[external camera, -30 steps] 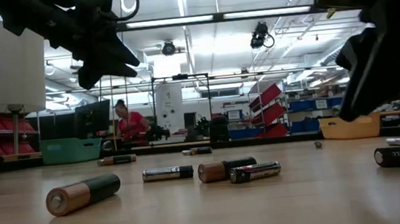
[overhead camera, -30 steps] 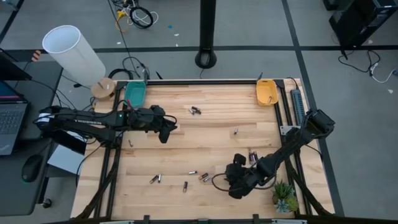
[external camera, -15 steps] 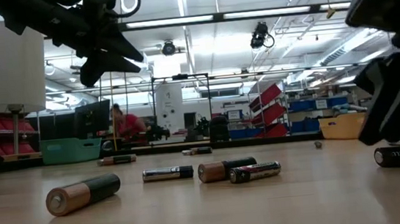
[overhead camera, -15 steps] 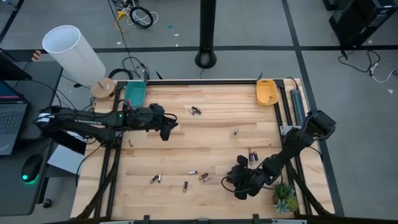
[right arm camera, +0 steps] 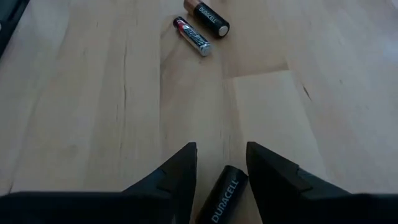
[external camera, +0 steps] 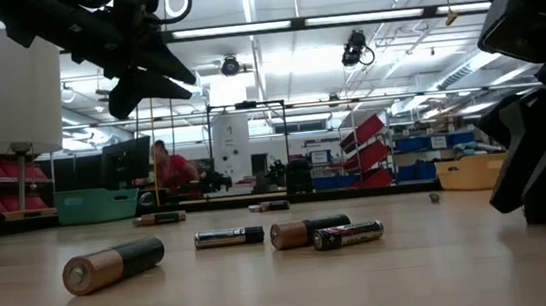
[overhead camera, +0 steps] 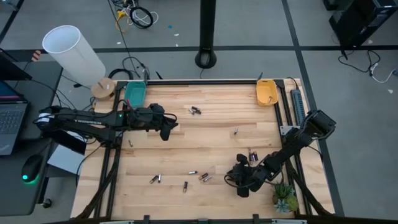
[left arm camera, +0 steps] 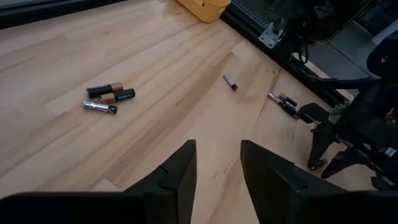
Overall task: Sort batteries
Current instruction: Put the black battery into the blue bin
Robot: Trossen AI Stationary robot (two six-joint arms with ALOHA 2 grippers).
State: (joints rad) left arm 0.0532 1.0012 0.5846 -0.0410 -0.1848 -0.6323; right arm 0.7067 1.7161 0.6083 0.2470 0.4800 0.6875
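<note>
While batteries (overhead camera: 198,177) lie scattered over the table (overhead camera: 186,143), sorting looks barely begun: the right claw (right arm camera: 221,163) straddles one, unclosed, and the left claw (left arm camera: 217,163) hovers open, empty.

Table middle: bare wood (overhead camera: 205,140) lying open for passage.
Front strip: scattered batteries (overhead camera: 204,177) lying in the way.
Front right corner: plant (overhead camera: 285,196) crowding the edge.
</note>
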